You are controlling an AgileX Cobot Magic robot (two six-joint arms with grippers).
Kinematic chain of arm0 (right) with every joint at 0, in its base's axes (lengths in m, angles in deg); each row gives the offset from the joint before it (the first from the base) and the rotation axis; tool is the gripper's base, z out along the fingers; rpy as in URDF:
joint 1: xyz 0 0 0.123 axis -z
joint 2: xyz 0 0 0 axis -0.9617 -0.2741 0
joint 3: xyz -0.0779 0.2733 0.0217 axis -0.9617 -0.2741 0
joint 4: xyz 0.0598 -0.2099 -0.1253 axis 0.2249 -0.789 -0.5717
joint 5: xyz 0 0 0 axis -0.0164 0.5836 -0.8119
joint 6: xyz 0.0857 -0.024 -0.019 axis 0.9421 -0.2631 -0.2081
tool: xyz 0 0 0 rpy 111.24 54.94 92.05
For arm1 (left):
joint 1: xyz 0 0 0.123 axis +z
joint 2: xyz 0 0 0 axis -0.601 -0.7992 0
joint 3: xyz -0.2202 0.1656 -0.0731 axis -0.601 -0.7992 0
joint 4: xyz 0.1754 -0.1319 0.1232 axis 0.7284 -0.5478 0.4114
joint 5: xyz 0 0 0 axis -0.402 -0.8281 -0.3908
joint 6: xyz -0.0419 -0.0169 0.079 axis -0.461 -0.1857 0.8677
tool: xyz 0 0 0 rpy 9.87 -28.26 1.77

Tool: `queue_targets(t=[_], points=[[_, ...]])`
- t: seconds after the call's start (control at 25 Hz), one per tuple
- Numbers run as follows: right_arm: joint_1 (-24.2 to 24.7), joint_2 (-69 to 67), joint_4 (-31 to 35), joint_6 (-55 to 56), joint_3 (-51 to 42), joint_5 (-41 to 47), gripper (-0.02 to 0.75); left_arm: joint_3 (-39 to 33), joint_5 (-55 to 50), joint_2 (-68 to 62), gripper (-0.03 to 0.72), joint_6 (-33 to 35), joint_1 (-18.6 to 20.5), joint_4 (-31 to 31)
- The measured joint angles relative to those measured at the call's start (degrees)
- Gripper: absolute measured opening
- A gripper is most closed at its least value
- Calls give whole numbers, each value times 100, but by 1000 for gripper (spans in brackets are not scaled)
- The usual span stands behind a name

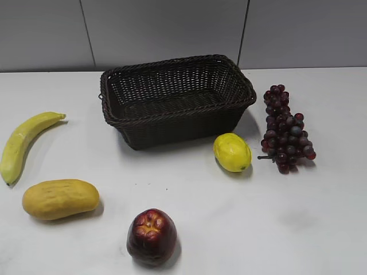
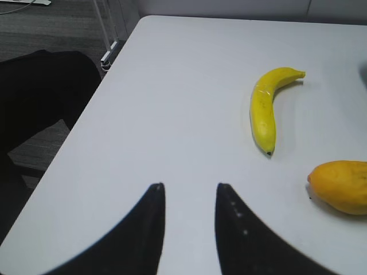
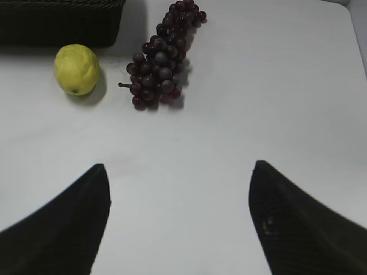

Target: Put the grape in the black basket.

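The grape point(image 1: 286, 129) is a dark purple-red bunch lying on the white table just right of the black basket point(image 1: 175, 98), a dark woven basket that stands empty at the back middle. The grape also shows in the right wrist view point(image 3: 161, 58), ahead and left of my right gripper point(image 3: 180, 172), which is open and empty above bare table. The basket's wall shows at the top left of that view point(image 3: 60, 23). My left gripper point(image 2: 189, 186) is open and empty over the table's left part. Neither gripper shows in the exterior view.
A yellow lemon point(image 1: 232, 152) lies between basket and grape, also in the right wrist view point(image 3: 77, 69). A banana point(image 1: 24, 143) and a yellow-orange mango point(image 1: 60, 199) lie at the left. A dark red apple point(image 1: 151, 236) sits at the front. The table's left edge point(image 2: 86, 114) is near my left gripper.
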Motion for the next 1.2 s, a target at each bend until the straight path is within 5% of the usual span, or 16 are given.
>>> queue_targets(t=[0.56,1.0,1.2], points=[[0,-4912,392,267,1891,-905,633,0,0,0,236,0,0,0],[0,-7529,398,324,3581,-967,633,0,0,0,236,0,0,0],[0,-8447,-124,916,4088,-982,633,0,0,0,236,0,0,0]])
